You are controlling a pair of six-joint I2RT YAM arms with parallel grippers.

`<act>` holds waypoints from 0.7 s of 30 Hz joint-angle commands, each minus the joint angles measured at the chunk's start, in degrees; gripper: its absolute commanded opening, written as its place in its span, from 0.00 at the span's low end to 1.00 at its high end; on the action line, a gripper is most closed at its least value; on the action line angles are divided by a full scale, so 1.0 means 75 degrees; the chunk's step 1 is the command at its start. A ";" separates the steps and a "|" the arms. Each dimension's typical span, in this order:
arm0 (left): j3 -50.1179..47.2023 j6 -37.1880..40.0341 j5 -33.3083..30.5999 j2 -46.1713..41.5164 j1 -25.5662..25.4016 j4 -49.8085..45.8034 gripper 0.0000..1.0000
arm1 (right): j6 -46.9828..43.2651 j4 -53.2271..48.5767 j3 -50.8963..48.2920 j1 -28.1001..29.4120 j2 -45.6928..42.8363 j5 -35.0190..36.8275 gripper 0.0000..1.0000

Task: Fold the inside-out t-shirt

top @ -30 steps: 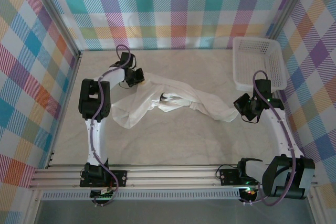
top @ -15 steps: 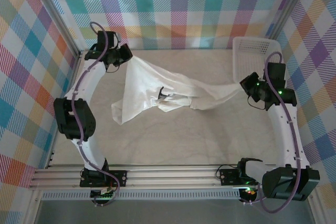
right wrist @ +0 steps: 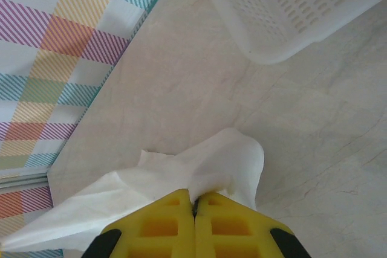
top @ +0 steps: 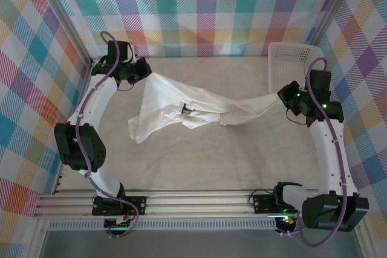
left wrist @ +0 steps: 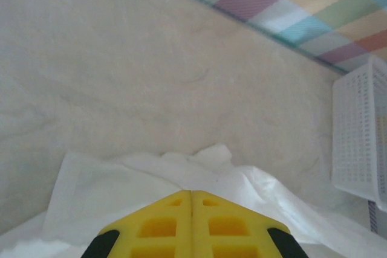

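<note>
**Inside-out t-shirt strung between two clamped grippers**

At the far left corner of the table [top: 211, 161], the left gripper [top: 145, 72] has its jaws pressed together on one edge of the inside-out t-shirt [top: 175, 98]. In the left wrist view the yellow fingers [left wrist: 163, 222] meet with no gap, and white cloth [left wrist: 145, 176] spreads out just beyond their tips.

From that grip the shirt falls in a wide sheet. Its lower corner trails toward the near left, and whether it touches the table cannot be told. Around the middle the cloth bunches into folds, with a small dark patch [top: 185, 109] showing among them. Further right it narrows into a twisted band that rises toward the right gripper [top: 283, 96].

That gripper is likewise closed on the shirt. In the right wrist view the fingers [right wrist: 224, 225] pinch a rounded flap of cloth [right wrist: 224, 155] above the table. The white mesh basket [top: 299, 67] stands just beyond the right gripper, in the far right corner, apart from the shirt.
</note>
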 commanded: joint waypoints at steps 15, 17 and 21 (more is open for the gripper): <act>-0.1532 0.0639 -0.2600 -0.4611 0.0767 -0.0761 0.00 | 0.0104 0.0245 0.2065 -0.0055 0.0104 0.0487 0.00; -0.1709 0.0692 -0.2417 -0.4851 0.0768 -0.0798 0.00 | 0.0238 0.0293 0.2245 -0.0053 0.0258 0.0254 0.00; -0.2179 0.0725 -0.2205 -0.5335 0.0768 -0.0831 0.00 | 0.0362 0.0328 0.2301 -0.0053 0.0310 0.0211 0.00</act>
